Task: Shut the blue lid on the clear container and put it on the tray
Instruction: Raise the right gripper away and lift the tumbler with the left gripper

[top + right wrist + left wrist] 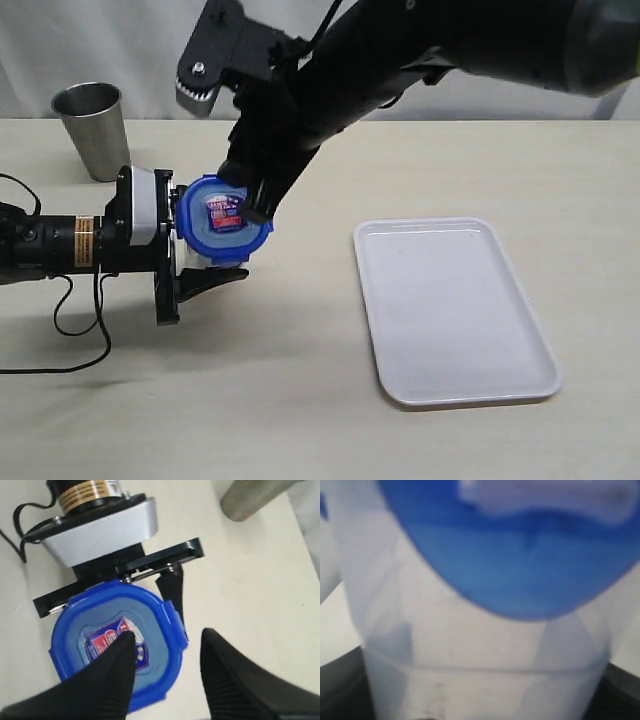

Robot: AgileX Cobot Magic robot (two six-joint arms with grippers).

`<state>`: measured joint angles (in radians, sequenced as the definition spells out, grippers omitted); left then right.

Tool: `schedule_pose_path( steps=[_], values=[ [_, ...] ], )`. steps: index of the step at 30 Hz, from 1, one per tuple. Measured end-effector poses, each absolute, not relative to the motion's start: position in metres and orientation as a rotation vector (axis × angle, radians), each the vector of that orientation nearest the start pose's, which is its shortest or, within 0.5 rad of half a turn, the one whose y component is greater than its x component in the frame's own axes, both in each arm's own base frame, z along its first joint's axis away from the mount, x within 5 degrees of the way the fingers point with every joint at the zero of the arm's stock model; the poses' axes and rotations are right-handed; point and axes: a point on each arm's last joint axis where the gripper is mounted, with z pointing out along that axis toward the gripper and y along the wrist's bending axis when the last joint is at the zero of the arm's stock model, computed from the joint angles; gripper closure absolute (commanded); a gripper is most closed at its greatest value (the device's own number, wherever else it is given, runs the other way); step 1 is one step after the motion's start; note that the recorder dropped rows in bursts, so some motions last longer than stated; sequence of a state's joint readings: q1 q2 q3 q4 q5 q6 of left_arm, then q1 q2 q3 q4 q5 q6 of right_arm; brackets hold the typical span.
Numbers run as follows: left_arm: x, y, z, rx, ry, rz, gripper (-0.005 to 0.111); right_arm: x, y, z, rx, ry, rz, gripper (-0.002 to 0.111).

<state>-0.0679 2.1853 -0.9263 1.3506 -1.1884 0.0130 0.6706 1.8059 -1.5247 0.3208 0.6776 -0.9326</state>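
The clear container point(193, 258) is held above the table with my left gripper point(215, 250) shut on its body from the left. The blue lid point(205, 235) sits on top of it, sticker up. In the left wrist view the translucent container wall point(485, 650) fills the picture under the blurred lid point(520, 565). My right gripper point(250, 203) hangs just over the lid, open. In the right wrist view the right gripper point(167, 634) has one finger over the lid point(150, 625) near its sticker and the other past the lid's edge, over the table. The white tray point(455, 310) lies to the right.
A grey steel cup point(92, 128) stands at the back left, behind the left arm; it also shows as the steel cup point(255, 497) in the right wrist view. A black cable point(70, 310) loops on the table under the left arm.
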Motion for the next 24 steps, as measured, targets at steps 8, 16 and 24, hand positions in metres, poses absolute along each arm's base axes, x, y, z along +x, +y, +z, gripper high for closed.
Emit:
schedule_pose_path(
  steps=[8,16,24],
  values=[
    [0.343,-0.104,0.088,1.175,1.457,-0.746,0.107,0.313,0.247,0.326,-1.376,1.887,0.267,0.085],
    [0.346,-0.103,0.093,0.995,1.591,-0.861,0.107,0.306,0.24,0.334,-1.291,1.878,0.277,0.104],
    [0.348,-0.103,0.114,0.891,1.634,-0.923,0.107,0.281,0.209,0.337,-0.973,1.723,0.235,0.104]
  ],
)
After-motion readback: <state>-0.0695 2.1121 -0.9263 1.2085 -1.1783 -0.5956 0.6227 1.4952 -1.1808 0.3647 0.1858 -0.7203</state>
